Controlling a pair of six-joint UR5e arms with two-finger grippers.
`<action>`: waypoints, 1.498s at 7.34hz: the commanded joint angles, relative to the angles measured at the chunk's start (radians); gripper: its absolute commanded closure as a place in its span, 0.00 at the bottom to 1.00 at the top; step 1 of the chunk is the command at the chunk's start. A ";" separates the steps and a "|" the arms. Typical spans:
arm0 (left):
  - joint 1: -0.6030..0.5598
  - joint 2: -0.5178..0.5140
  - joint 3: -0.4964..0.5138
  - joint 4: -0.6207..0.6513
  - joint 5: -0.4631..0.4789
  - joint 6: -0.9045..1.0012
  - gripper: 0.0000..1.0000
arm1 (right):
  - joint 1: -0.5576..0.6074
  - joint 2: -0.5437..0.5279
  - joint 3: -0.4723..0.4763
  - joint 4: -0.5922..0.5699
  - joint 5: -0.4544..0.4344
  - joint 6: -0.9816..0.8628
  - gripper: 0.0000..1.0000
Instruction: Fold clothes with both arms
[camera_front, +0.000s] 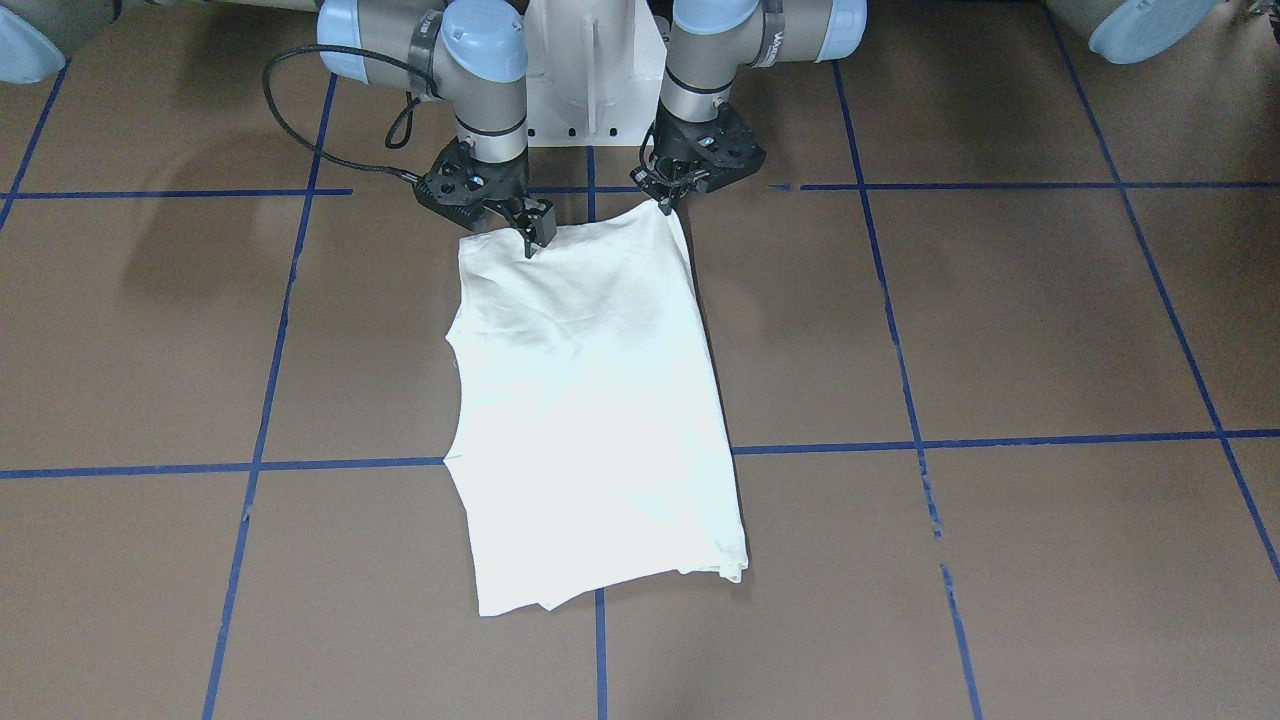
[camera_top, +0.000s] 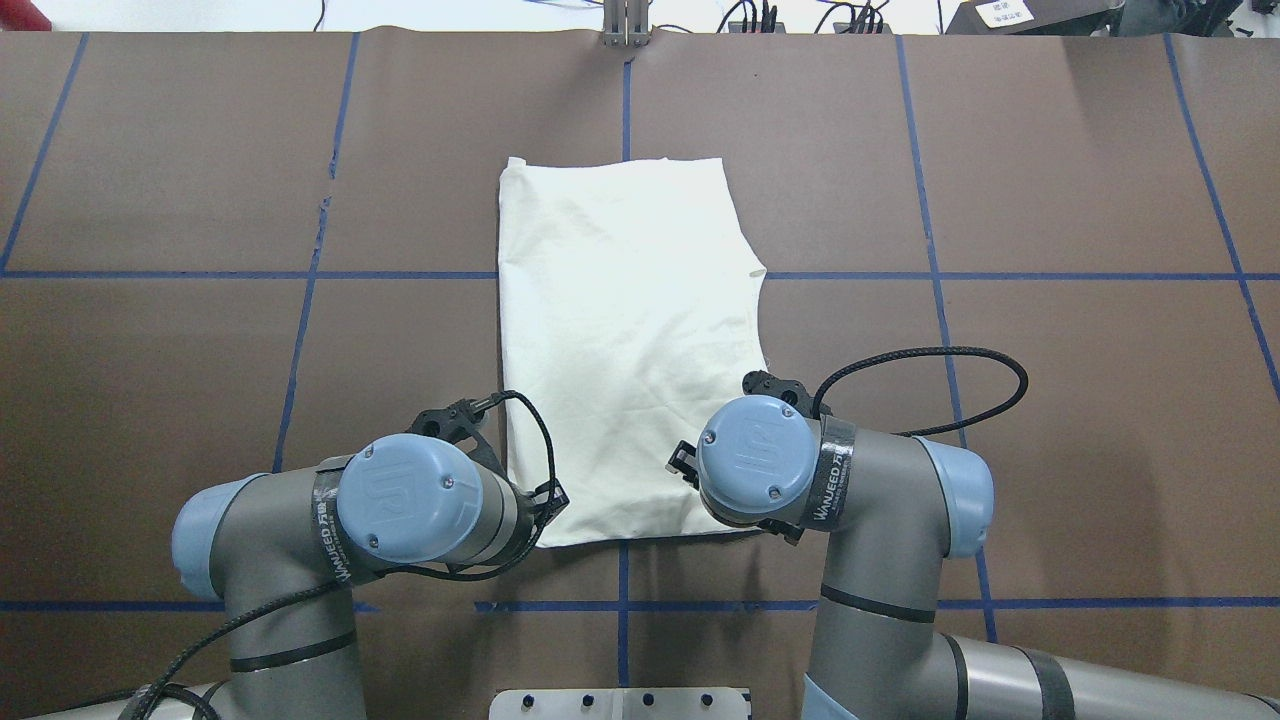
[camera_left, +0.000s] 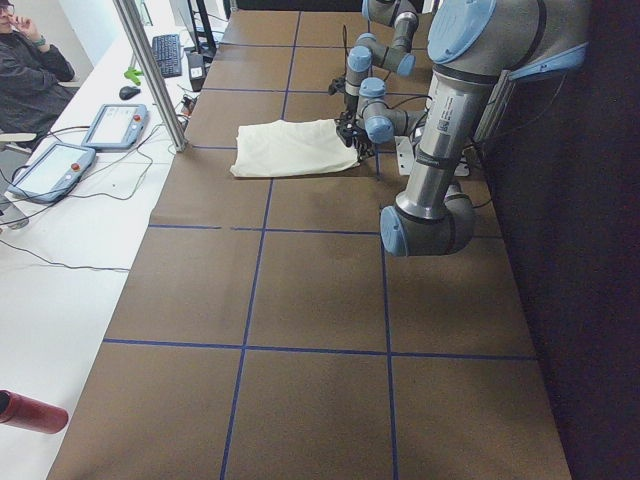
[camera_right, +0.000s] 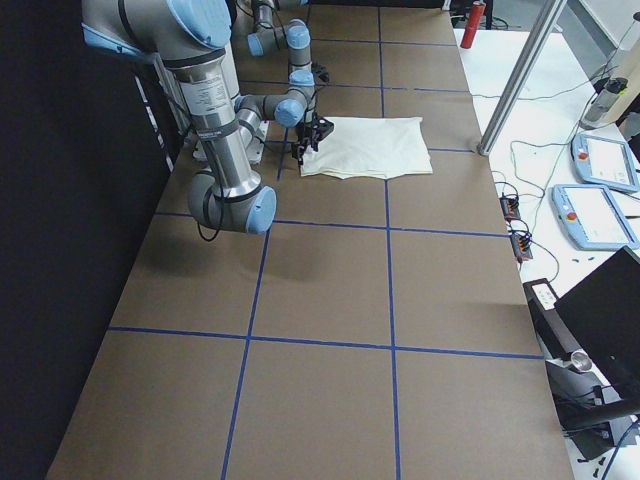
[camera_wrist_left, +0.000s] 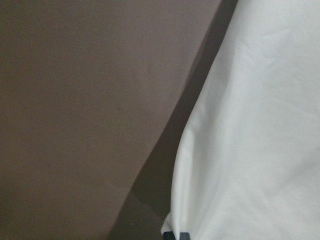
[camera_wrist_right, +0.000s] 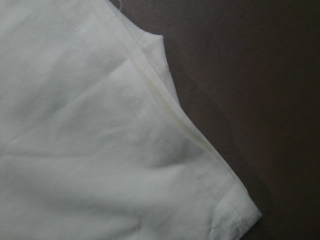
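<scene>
Cream-white, plain side up, the T-shirt (camera_front: 600, 400) lies on the brown surface (camera_front: 1000, 320) as a long narrow rectangle, already folded in from the sides. No print is showing. Its long axis runs straight away from the robot's base, toward the far edge of the surface.

Both arms stand at the short edge nearest to the base, one at each end of it. The left fingers (camera_front: 666, 198) are on the very corner of that edge. They appear pressed together on the cloth, because the corner rises in a small peak up to them. In the left wrist view the cloth edge hangs a little above the surface and throws a shadow. The right fingers (camera_front: 541, 222) come down on the same edge but a little inward, so the corner itself lies flat just outside them. They are wide open and do not pinch the cloth; the right wrist view shows only a stitched hem corner in several layers and no fingertip.

The far short edge (camera_front: 610, 590) is well apart from both arms, and neither is clearly nearer to it. So the next move, I judge, goes along the long axis, with the near edge carried forward over the rest. An uneven hold may let the right corner drop behind.
</scene>
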 joint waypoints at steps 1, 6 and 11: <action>0.000 0.001 0.000 -0.002 -0.002 0.000 1.00 | -0.001 -0.051 0.005 0.119 -0.003 0.009 0.00; 0.000 0.003 0.000 -0.002 -0.002 0.000 1.00 | -0.020 -0.041 -0.012 0.065 -0.004 0.021 0.00; 0.000 0.006 0.002 -0.003 -0.002 0.000 1.00 | -0.021 -0.041 -0.027 0.074 -0.004 0.021 0.31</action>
